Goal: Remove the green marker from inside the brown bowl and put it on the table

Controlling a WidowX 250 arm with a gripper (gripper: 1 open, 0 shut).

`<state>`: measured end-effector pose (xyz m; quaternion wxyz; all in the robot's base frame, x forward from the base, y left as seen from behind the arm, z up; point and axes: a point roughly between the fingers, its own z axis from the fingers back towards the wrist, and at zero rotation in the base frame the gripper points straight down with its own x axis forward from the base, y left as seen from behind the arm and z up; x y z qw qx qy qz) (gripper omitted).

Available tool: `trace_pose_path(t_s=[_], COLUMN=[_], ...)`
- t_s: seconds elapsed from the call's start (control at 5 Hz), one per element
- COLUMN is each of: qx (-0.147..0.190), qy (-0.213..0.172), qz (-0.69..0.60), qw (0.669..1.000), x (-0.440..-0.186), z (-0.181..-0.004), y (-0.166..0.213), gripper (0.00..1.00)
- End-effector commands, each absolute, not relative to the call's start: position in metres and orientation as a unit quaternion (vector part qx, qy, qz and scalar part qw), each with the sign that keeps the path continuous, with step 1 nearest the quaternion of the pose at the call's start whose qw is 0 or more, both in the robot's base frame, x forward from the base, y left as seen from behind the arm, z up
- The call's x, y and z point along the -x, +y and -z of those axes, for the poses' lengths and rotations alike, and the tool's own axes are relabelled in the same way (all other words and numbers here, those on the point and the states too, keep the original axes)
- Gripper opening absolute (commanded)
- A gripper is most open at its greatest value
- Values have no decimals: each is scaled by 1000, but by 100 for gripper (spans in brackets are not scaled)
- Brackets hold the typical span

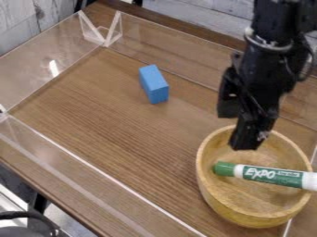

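Observation:
The green marker (262,175) lies on its side inside the brown bowl (231,199) at the front right of the table (111,130), its green cap pointing left. My gripper (243,118) hangs open just above the bowl's back rim, black fingers (251,130) pointing down, nothing between them. It sits a little behind and to the left of the marker, apart from it.
A blue block (154,83) stands on the table to the left of the gripper. Low clear acrylic walls (37,139) edge the surface, with a clear bracket (99,30) at the back left corner.

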<state>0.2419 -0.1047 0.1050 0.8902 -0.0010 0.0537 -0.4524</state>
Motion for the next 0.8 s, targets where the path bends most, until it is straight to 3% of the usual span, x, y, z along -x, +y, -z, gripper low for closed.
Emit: trace_pose_path(t_s=[0.0, 0.6], qx=[-5, -1], qy=[14, -11], qz=[489, 511], qw=[872, 859], x=[-244, -243], z=[-110, -87], y=[-113, -124], gripper=[100, 100])
